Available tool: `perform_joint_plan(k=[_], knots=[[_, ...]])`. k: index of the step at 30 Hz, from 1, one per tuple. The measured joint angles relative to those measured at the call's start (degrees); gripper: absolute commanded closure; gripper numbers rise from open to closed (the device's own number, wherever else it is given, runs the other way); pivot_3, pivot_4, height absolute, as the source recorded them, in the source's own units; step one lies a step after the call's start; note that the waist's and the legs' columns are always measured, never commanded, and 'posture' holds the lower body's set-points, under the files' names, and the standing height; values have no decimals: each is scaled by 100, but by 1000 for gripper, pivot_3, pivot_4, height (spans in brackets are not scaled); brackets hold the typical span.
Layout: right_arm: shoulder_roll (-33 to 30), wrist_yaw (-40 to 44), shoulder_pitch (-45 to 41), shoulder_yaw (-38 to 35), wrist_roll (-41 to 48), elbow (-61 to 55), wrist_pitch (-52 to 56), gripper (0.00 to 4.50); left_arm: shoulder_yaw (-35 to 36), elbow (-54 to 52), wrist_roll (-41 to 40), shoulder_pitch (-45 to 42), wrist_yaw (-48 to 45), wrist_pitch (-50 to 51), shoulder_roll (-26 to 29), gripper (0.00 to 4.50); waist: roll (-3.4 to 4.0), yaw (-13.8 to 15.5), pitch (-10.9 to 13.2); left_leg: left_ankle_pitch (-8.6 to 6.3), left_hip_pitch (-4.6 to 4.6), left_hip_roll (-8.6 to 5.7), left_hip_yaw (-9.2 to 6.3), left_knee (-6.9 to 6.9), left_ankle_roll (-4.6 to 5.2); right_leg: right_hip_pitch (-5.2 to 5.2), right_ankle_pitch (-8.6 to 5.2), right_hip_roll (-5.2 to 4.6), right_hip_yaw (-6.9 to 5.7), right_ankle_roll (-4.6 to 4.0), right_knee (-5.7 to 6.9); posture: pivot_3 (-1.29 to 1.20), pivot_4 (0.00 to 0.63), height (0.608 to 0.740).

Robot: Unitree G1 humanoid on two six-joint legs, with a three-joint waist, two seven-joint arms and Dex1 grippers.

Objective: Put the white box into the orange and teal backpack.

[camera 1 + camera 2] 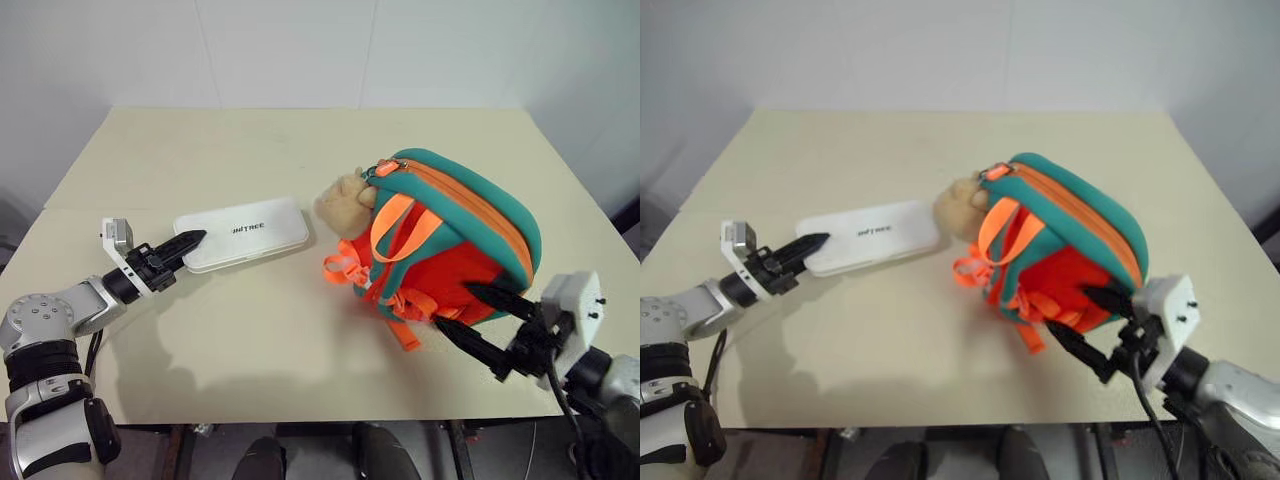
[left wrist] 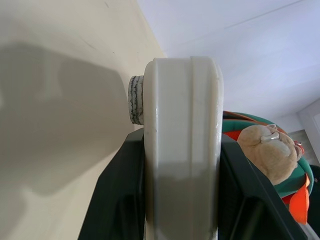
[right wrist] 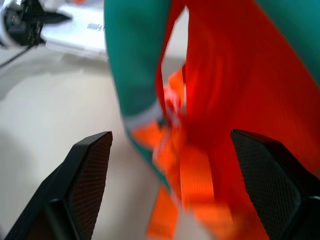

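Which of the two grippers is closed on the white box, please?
The left gripper: it clamps the white box at one end, while the right gripper stands open by the backpack.

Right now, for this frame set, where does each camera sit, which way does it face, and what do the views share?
Left eye view: on the head, looking forward and down at the table; both arms show.
Right eye view: beside it, same scene.
Left wrist view: looks along the left pincer, shut on the white box.
Right wrist view: looks between the open fingers of the right pincer at the backpack straps.
Shared: the backpack appears in all four.
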Motion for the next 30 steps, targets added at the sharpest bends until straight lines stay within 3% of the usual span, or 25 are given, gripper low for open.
perform_joint_plan(k=[15,30], knots=[[709,-380,-1271,1127,-478,649,-129,0,466,-431,-14,269,257,291,-16,3175,1,82,0,-1,-1,2,1,-3,0,-6,0,2,0,0,2,0,150,740],[249,-511,-416,838,310,-149,280,0,642,-633,-24,392,439,364,-142,3175,-1,83,0,-1,2,4,2,-2,1,-3,1,4,-1,-3,2,0,150,740]])
